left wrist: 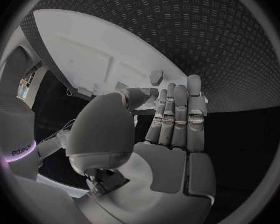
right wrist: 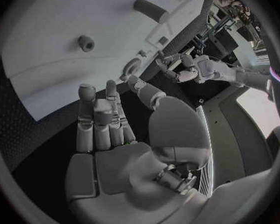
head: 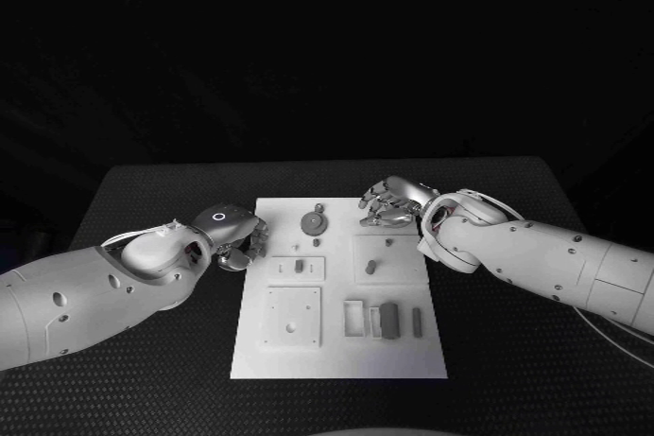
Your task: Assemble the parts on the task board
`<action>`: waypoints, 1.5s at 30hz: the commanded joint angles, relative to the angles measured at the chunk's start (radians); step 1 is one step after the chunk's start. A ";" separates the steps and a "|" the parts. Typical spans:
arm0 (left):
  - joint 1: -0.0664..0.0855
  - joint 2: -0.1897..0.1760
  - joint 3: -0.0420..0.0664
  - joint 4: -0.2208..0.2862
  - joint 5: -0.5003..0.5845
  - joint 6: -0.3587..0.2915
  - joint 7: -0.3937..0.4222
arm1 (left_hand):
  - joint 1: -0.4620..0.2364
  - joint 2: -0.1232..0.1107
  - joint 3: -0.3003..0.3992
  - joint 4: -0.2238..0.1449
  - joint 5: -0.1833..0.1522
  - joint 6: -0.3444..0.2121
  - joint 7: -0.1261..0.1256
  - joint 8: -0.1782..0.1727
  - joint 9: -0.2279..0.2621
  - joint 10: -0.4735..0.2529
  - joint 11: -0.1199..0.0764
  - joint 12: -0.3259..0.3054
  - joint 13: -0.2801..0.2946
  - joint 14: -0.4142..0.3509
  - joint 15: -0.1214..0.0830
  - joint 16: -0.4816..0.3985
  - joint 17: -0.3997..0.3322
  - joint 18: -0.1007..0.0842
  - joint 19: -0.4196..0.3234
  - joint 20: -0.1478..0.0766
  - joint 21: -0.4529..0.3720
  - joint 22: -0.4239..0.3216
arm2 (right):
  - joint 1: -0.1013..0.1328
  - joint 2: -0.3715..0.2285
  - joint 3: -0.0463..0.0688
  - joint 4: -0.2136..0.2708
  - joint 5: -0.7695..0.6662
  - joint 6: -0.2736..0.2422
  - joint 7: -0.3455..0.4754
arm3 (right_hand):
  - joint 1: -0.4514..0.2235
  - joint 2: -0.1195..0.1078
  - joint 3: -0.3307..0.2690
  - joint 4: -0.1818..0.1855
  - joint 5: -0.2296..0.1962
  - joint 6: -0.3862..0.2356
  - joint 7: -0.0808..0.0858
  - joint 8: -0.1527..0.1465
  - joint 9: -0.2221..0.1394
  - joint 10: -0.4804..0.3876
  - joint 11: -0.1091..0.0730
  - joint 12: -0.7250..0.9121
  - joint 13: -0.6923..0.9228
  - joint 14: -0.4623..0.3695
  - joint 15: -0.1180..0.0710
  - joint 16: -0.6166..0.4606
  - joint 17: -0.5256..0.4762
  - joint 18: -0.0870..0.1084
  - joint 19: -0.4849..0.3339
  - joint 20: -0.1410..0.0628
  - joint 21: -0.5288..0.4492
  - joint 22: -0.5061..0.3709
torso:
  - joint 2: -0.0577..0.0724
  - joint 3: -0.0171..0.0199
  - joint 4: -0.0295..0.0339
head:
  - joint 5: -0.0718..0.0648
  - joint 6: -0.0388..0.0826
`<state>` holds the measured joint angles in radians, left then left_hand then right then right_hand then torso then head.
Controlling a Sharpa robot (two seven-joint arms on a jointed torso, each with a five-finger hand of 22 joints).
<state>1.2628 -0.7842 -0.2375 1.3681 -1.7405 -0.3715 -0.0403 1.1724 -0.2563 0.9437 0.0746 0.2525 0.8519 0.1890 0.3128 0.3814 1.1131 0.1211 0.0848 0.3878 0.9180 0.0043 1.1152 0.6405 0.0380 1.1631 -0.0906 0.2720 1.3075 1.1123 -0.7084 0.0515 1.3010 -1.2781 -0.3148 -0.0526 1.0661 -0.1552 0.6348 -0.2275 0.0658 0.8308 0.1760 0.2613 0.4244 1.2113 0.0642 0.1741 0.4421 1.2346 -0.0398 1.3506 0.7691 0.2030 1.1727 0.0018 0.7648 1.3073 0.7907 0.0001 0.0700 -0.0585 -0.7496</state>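
Both hands are empty right now. Left hand (head: 234, 235) sits just off the board's left edge, at about nine o'clock from the board's middle, fingers bent and close together, holding nothing. Right hand (head: 395, 201) hangs over the board's top right corner, at about one o'clock, fingers bent a little and apart, holding nothing too.

On the white task board (head: 341, 360) the grey parts lie spread out. A round part (head: 314, 222) rests near the top, at twelve o'clock. A small peg (head: 299, 265) stands in a square plate just below it, and another peg (head: 370, 264) stands in the plate to its right. Low down at five o'clock, long blocks (head: 391, 320) lie side by side in a row, easy to pick from.

I think the hands wait on each side so either one can reach in without bumping the other. No part looks picked up yet, so the job seems near its start.

The black table (head: 150, 200) lies under it all.
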 commanded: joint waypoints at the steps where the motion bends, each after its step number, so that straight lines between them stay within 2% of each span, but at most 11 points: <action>1: 0.000 0.000 0.000 0.005 0.008 -0.032 0.012 | 0.006 -0.002 0.007 -0.001 0.004 -0.003 0.000 0.003 0.001 -0.005 -0.001 -0.001 0.001 0.002 0.008 -0.001 0.000 0.055 0.002 0.003 -0.002 0.018 | -0.001 0.001 0.000 0.000 0.000 0.005 0.009 | -0.008 -0.001 0.000 0.005 0.001 -0.002 0.007 0.005 -0.002 0.001 0.009 0.006 0.001 -0.005 0.001 -0.005 -0.001 0.059 -0.002 -0.007 -0.004 0.020 | 0.000 -0.0001 0.0002 | 0.000 0.000; 10: 0.001 -0.020 0.001 0.025 0.030 -0.042 0.017 | 0.008 -0.003 0.011 -0.002 0.004 -0.002 -0.001 0.004 0.002 -0.004 -0.002 0.000 0.002 0.003 0.007 -0.001 0.000 0.056 0.003 0.003 -0.003 0.018 | -0.001 0.001 0.000 0.000 0.000 0.005 0.009 | -0.008 -0.001 0.000 0.006 0.001 -0.002 0.007 0.005 -0.002 0.001 0.009 0.006 0.001 -0.005 0.001 -0.005 -0.001 0.059 -0.002 -0.007 -0.004 0.020 | 0.000 0.0008 0.0002 | 0.001 0.001; 15: 0.004 -0.049 0.006 0.052 0.070 -0.040 0.038 | -0.007 -0.030 -0.014 0.002 -0.007 -0.001 -0.001 0.009 0.005 -0.005 -0.001 0.001 0.005 0.004 0.008 -0.002 0.000 0.055 0.005 0.003 -0.003 0.020 | -0.001 0.000 0.000 0.000 0.001 0.006 0.009 | -0.008 -0.001 0.000 0.006 0.001 -0.002 0.007 0.006 -0.002 0.001 0.009 0.006 0.001 -0.005 0.001 -0.005 -0.001 0.059 -0.002 -0.007 -0.004 0.020 | 0.000 0.0012 0.0003 | 0.001 0.001; 18: 0.010 -0.066 0.007 0.068 0.073 -0.033 0.056 | -0.041 -0.036 -0.203 -0.059 -0.019 0.001 -0.006 0.019 0.013 -0.005 -0.004 0.004 0.011 -0.001 0.009 -0.002 0.003 0.056 -0.003 0.002 -0.002 0.022 | -0.001 -0.001 0.000 0.000 0.001 0.007 0.009 | -0.008 -0.001 0.001 0.006 0.001 -0.002 0.007 0.006 -0.002 0.001 0.009 0.006 0.001 -0.005 0.001 -0.005 -0.001 0.059 -0.002 -0.007 -0.004 0.020 | 0.000 0.0011 0.0003 | 0.000 0.001; 19: 0.012 -0.071 0.006 0.073 0.071 -0.029 0.062 | -0.043 -0.040 -0.299 -0.111 -0.078 0.005 -0.012 0.025 0.016 -0.004 -0.003 0.005 0.013 -0.005 0.006 -0.003 0.003 0.055 -0.011 0.003 -0.005 0.021 | -0.001 -0.001 0.000 0.000 0.001 0.007 0.009 | -0.008 -0.001 0.001 0.006 0.001 -0.002 0.007 0.006 -0.002 0.001 0.009 0.006 0.001 -0.005 0.001 -0.005 -0.001 0.059 -0.002 -0.007 -0.004 0.020 | 0.000 0.0011 0.0005 | 0.001 0.002; 20: 0.015 -0.078 0.006 0.080 0.061 -0.020 0.067 | -0.036 -0.040 -0.338 -0.140 -0.116 0.008 -0.018 0.027 0.018 -0.003 -0.002 0.005 0.014 -0.008 0.005 -0.005 0.003 0.055 -0.014 0.003 -0.008 0.019 | -0.001 -0.001 0.000 0.000 0.001 0.007 0.009 | -0.007 -0.001 0.001 0.006 0.001 -0.002 0.007 0.006 -0.002 0.001 0.009 0.006 0.001 -0.005 0.001 -0.005 -0.001 0.059 -0.002 -0.007 -0.004 0.020 | 0.000 0.0009 0.0005 | 0.002 0.002; 23: 0.017 -0.086 0.006 0.090 0.027 -0.001 0.075 | -0.008 -0.040 -0.387 -0.195 -0.194 0.028 -0.043 0.038 0.022 0.001 -0.010 0.006 0.014 -0.011 0.002 -0.007 0.003 0.053 -0.016 0.002 -0.016 0.016 | -0.001 -0.002 0.000 0.000 0.001 0.007 0.009 | -0.007 -0.001 0.001 0.006 0.001 -0.002 0.007 0.006 -0.002 0.001 0.009 0.006 0.001 -0.005 0.001 -0.005 -0.001 0.059 -0.002 -0.007 -0.004 0.020 | 0.000 0.0006 0.0011 | 0.003 0.001; 27: 0.017 -0.086 0.005 0.089 -0.006 0.024 0.084 | 0.028 -0.041 -0.410 -0.244 -0.203 0.057 -0.071 0.053 0.027 0.002 -0.025 0.004 0.014 -0.016 -0.007 -0.011 0.002 0.047 -0.017 -0.001 -0.024 0.012 | -0.002 -0.002 0.000 0.000 0.001 0.007 0.009 | -0.007 -0.001 0.001 0.006 0.001 -0.002 0.007 0.006 -0.002 0.001 0.009 0.006 0.001 -0.005 0.001 -0.004 -0.001 0.059 -0.002 -0.007 -0.004 0.020 | 0.000 -0.0001 0.0005 | 0.003 0.000; 31: 0.017 -0.077 0.002 0.078 -0.028 0.024 0.080 | 0.041 -0.040 -0.409 -0.257 -0.203 0.058 -0.079 0.051 0.026 -0.005 -0.030 -0.002 0.010 -0.018 -0.009 -0.015 0.000 0.042 -0.017 -0.003 -0.031 0.009 | -0.002 -0.002 0.000 0.000 0.001 0.007 0.009 | -0.007 -0.001 0.001 0.006 0.001 -0.002 0.007 0.006 -0.002 0.001 0.009 0.006 0.001 -0.005 0.001 -0.004 -0.001 0.059 -0.002 -0.007 -0.004 0.020 | 0.000 -0.0001 0.0006 | 0.004 0.000; 38: 0.017 -0.058 0.001 0.060 -0.036 -0.017 0.076 | 0.055 -0.035 -0.382 -0.246 -0.200 0.052 -0.079 0.043 0.020 -0.026 -0.029 -0.016 -0.004 -0.016 -0.009 -0.024 -0.005 0.035 -0.013 -0.007 -0.044 0.001 | -0.002 -0.001 0.000 0.000 0.001 0.007 0.009 | -0.007 -0.001 0.001 0.006 0.001 -0.002 0.007 0.006 -0.002 0.001 0.009 0.006 0.001 -0.005 0.001 -0.004 -0.001 0.059 -0.002 -0.007 -0.004 0.020 | 0.000 0.0002 0.0004 | 0.005 0.000; 45: 0.017 -0.042 0.001 0.052 -0.043 -0.003 0.072 | 0.076 -0.030 -0.358 -0.233 -0.200 0.043 -0.080 0.034 0.016 -0.036 -0.027 -0.018 -0.017 -0.012 -0.009 -0.028 -0.008 0.030 -0.008 -0.010 -0.052 -0.001 | -0.002 0.000 0.000 0.000 0.001 0.005 0.009 | -0.007 -0.001 0.001 0.006 0.001 -0.002 0.007 0.006 -0.002 0.001 0.009 0.006 0.001 -0.005 0.001 -0.004 -0.001 0.059 -0.002 -0.007 -0.004 0.020 | 0.001 0.0002 -0.0006 | 0.006 0.002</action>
<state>1.2791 -0.8287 -0.2369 1.4198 -1.7648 -0.3730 0.0243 1.2393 -0.2893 0.5805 -0.1580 0.0531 0.9011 0.1065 0.3508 0.3976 1.0853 0.0951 0.0732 0.3712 0.9037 -0.0036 1.0900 0.6335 0.0620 1.1562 -0.0950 0.2255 1.3071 1.1115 -0.7093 0.0515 1.3005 -1.2760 -0.3144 -0.0522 1.0661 -0.1552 0.6348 -0.2275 0.0658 0.8298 0.1747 0.2613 0.4237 1.2134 0.0663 0.1741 0.4417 1.2367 -0.0376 1.3506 0.7691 0.2030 1.1721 0.0024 0.7648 1.3073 0.7912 0.0004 0.0697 -0.0525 -0.7484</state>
